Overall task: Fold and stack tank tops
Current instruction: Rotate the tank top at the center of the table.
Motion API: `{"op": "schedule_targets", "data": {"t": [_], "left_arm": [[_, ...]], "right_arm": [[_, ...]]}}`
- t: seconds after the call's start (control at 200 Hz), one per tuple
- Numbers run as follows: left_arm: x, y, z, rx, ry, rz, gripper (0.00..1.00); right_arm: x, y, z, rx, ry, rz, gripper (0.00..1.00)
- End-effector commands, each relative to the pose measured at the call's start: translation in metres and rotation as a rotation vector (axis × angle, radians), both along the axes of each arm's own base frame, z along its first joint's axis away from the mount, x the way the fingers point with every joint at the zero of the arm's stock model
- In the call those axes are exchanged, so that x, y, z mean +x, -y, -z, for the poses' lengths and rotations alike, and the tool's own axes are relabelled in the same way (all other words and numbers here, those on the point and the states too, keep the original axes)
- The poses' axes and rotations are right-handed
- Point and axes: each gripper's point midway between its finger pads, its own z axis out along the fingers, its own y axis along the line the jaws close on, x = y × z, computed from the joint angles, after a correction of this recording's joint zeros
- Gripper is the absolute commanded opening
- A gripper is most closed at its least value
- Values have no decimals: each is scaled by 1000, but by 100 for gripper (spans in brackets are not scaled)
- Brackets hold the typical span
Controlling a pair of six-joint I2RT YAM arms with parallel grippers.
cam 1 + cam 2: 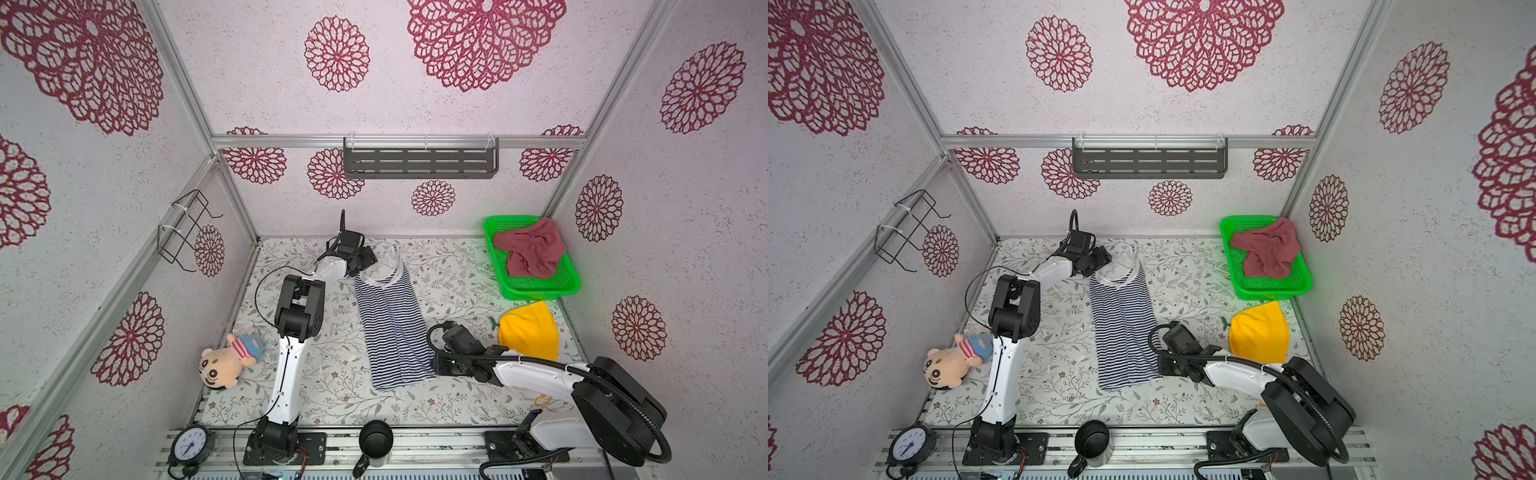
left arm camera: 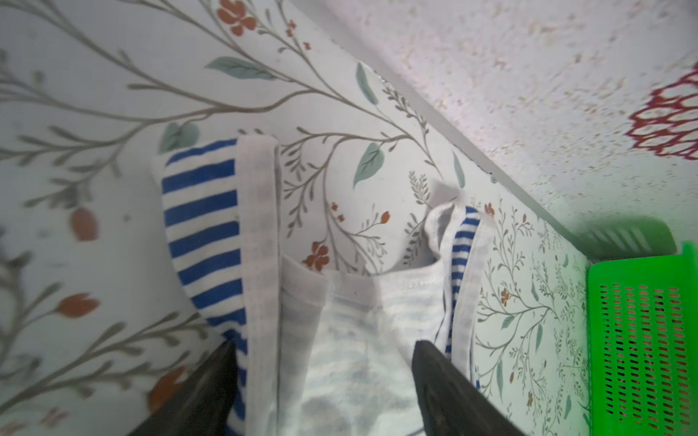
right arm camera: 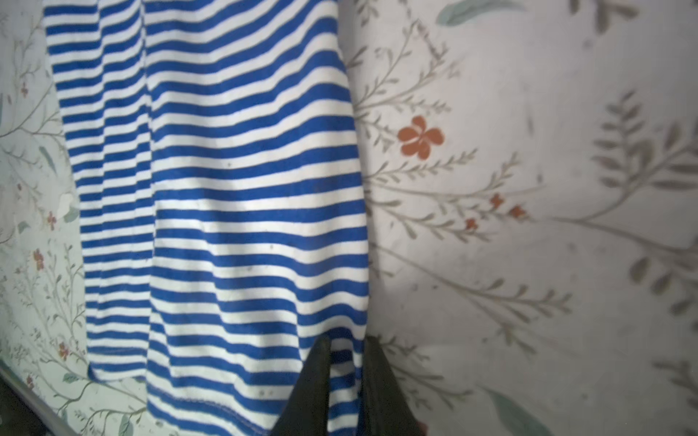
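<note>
The striped tank top (image 1: 390, 328) (image 1: 1123, 328) lies lengthwise on the flowered table, folded narrow, straps at the far end. My left gripper (image 1: 361, 259) (image 1: 1098, 257) (image 2: 323, 341) is open at that far end, its jaws standing wide on either side of the white-edged neckline (image 2: 264, 234). My right gripper (image 1: 436, 365) (image 1: 1163, 365) (image 3: 347, 339) is part open at the near right hem corner of the striped top (image 3: 226, 188), a fold of cloth between its fingers. The maroon tank top (image 1: 532, 249) (image 1: 1266, 249) lies crumpled in the green basket (image 1: 540, 291) (image 1: 1275, 293).
A yellow cloth (image 1: 530, 330) lies just behind my right arm, near the basket (image 2: 642, 321). A plush toy (image 1: 232, 357) lies at the left edge. A black mug (image 1: 374, 442) and a clock (image 1: 191, 444) stand on the front rail. The back wall is close behind my left gripper.
</note>
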Motion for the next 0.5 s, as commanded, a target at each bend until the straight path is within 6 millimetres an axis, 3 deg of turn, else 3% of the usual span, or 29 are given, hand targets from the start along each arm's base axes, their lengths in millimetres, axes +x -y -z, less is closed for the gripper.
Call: {"op": "schedule_targets", "data": {"t": [0.0, 0.085, 0.165, 0.27, 0.375, 0.415, 0.495], "left_arm": [[-39, 22, 78, 13, -238, 48, 76], [-31, 39, 75, 6, -229, 72, 77], [-24, 42, 66, 3, -209, 77, 77], [-22, 25, 46, 26, -186, 71, 83], [-35, -1, 21, 97, -151, 80, 100], [-43, -10, 7, 130, -132, 90, 98], [-64, -26, -22, 209, -98, 119, 97]], "right_arm": [[-23, 14, 15, -33, -88, 78, 20], [-18, 14, 8, -25, -61, 102, 20], [-11, 13, -2, -23, -32, 113, 23], [-7, 13, -16, -29, -10, 112, 39], [-4, 18, -30, -57, 0, 107, 61], [-4, 21, -34, -65, -1, 103, 69], [-2, 23, -39, -79, 1, 87, 74]]}}
